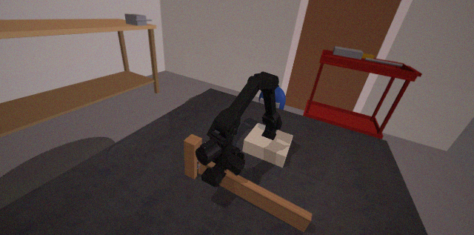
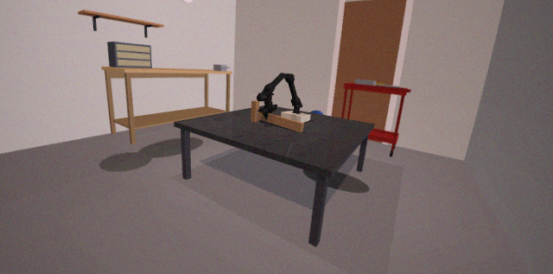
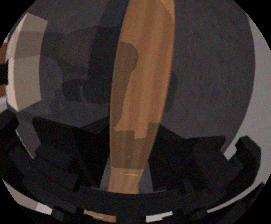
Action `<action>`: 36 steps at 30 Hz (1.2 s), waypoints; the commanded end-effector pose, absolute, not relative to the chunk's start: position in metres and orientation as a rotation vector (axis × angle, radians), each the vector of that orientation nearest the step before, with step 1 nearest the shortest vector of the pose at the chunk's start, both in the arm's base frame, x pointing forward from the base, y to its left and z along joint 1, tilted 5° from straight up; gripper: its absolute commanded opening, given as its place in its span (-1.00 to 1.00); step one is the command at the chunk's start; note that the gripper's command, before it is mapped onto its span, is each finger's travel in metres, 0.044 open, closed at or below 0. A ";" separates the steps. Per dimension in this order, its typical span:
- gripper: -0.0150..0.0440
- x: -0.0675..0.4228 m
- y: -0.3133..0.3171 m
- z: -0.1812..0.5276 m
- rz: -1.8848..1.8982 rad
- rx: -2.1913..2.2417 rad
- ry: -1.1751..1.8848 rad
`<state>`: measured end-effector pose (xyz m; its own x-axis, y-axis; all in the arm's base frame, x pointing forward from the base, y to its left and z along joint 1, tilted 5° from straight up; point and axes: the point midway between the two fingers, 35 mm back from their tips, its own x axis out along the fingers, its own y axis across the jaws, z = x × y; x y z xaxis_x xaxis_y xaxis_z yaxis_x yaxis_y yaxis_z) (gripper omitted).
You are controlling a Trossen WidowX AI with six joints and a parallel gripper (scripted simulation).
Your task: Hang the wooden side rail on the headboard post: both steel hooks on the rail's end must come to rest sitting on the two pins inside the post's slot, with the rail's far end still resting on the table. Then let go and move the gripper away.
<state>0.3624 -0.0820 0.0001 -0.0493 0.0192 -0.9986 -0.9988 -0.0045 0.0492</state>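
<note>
The wooden headboard post (image 1: 190,159) (image 2: 255,111) stands upright on the dark table. The wooden side rail (image 1: 266,198) (image 2: 285,123) (image 3: 143,65) runs from beside the post to its far end, which appears to rest on the table. My gripper (image 1: 219,176) (image 2: 265,115) (image 3: 131,117) is shut on the rail near its post end, with one finger on each side. A small bit of metal shows at the narrow gap between post and rail. The arm and gripper hide most of that joint, so I cannot tell whether the hooks sit on the pins inside the slot.
A cream block (image 1: 255,146) (image 2: 294,116) (image 3: 27,75) lies behind the rail under the arm's base. A blue round object (image 1: 280,98) shows behind the arm. Beyond the table (image 1: 148,176) (image 2: 242,136) stand a wooden workbench (image 1: 55,24) (image 2: 173,70) and a red cart (image 1: 366,68) (image 2: 376,88).
</note>
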 end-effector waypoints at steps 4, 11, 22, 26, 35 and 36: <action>-0.49 0.363 -0.084 0.003 1.253 -1.182 1.227; -0.49 0.364 -0.084 0.003 1.253 -1.183 1.227; -0.49 0.365 -0.085 0.004 1.253 -1.183 1.227; -0.49 0.365 -0.086 0.004 1.253 -1.183 1.227; -0.49 0.366 -0.086 0.004 1.252 -1.183 1.227; -0.49 0.366 -0.087 0.004 1.252 -1.183 1.227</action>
